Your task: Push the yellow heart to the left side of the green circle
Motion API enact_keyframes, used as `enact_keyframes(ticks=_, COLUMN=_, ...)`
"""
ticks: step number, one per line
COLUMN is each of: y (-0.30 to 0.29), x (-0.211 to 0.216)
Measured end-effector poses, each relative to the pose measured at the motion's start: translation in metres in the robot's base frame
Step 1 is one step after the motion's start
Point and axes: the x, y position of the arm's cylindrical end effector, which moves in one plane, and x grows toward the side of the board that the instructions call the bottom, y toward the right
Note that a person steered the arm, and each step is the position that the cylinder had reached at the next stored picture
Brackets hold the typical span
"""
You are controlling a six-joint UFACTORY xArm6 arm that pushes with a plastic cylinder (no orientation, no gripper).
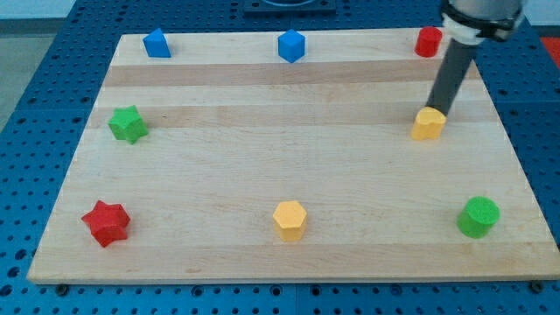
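The yellow heart (428,124) lies at the view's right, about mid-height on the wooden board (262,166). The green circle (478,216) sits at the view's lower right, below and slightly right of the heart. My tip (435,110) rests at the heart's top edge, touching or almost touching it, with the dark rod rising up and to the right.
A red block (428,41) sits at the top right next to the rod. Blue blocks stand at the top left (157,43) and top middle (290,45). A green star (128,124) is at the left, a red star (106,222) at the lower left, a yellow hexagon (290,220) at the bottom middle.
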Motion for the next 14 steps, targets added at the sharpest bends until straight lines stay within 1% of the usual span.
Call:
enact_keyframes(ticks=1, y=-0.004, x=0.004)
enact_keyframes(ticks=4, y=-0.009, x=0.043)
enact_keyframes(ticks=6, y=-0.034, x=0.026)
enact_keyframes(ticks=10, y=-0.033, x=0.053)
enact_keyframes(ticks=12, y=-0.002, x=0.053)
enact_keyframes(ticks=13, y=-0.005, x=0.061)
enact_keyframes(ticks=14, y=-0.021, x=0.063)
